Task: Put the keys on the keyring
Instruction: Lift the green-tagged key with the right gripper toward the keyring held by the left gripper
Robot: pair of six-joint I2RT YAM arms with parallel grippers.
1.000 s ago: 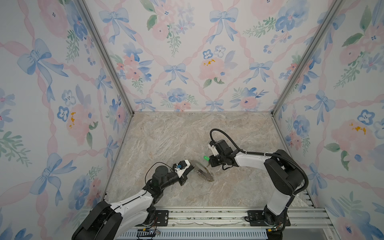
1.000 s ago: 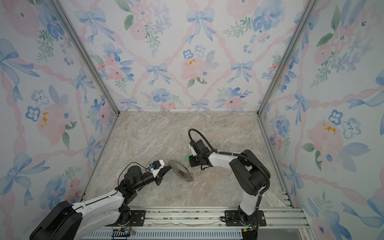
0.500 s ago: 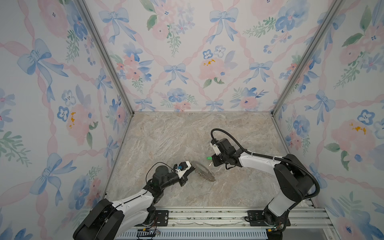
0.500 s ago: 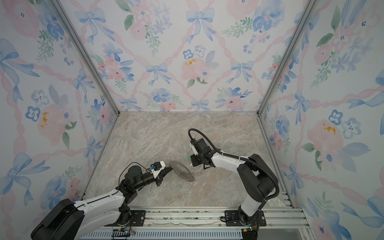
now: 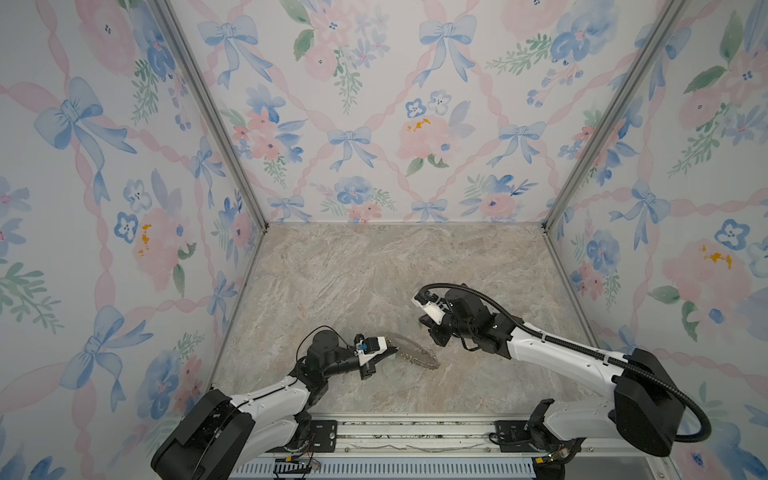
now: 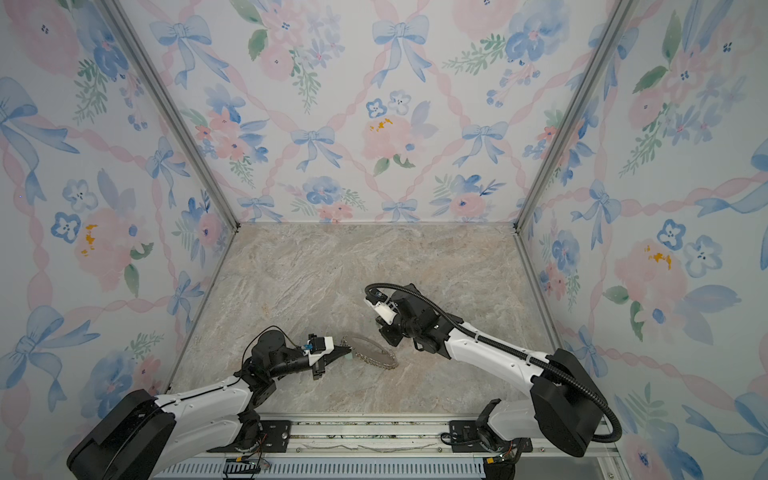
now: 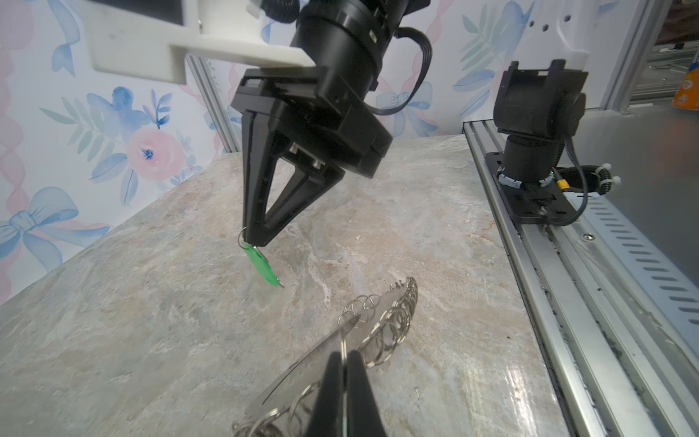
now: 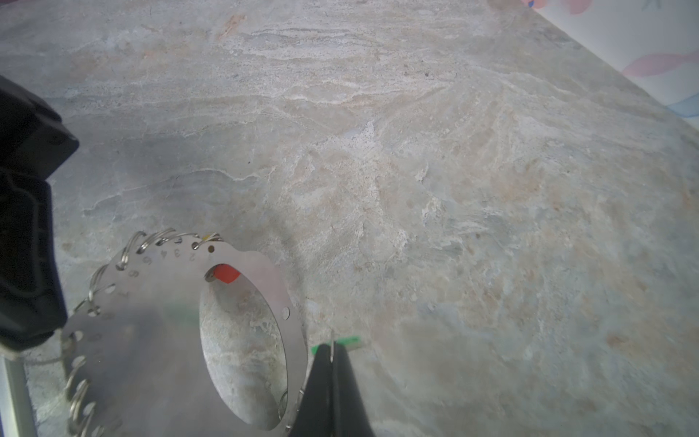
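Observation:
The keyring (image 5: pixel 417 355) (image 6: pixel 372 354), a flat grey plate rimmed with silver wire rings, is held tilted above the marble floor. My left gripper (image 5: pixel 391 351) (image 7: pixel 344 355) is shut on one of its wire rings (image 7: pixel 343 342). A green key (image 7: pixel 261 265) (image 8: pixel 350 341) hangs by its small ring from my right gripper (image 7: pixel 254 239) (image 8: pixel 332 347), which is shut on that ring, well above the floor beside the keyring's (image 8: pixel 151 302) rim. A red key head (image 8: pixel 225 273) shows through the plate's hole. In both top views the green key is hidden under the right gripper (image 5: pixel 434 337) (image 6: pixel 388 338).
A metal rail (image 5: pixel 415 432) runs along the front edge and carries both arm bases; the right arm's base (image 7: pixel 537 113) stands on it. Flowered walls (image 5: pixel 374 124) close the marble floor (image 5: pixel 374 270) on three sides.
The right gripper has risen and come a little nearer the front, beside the keyring, and its arm has swung out to the right. The green key no longer shows from above. The left arm has moved a little.

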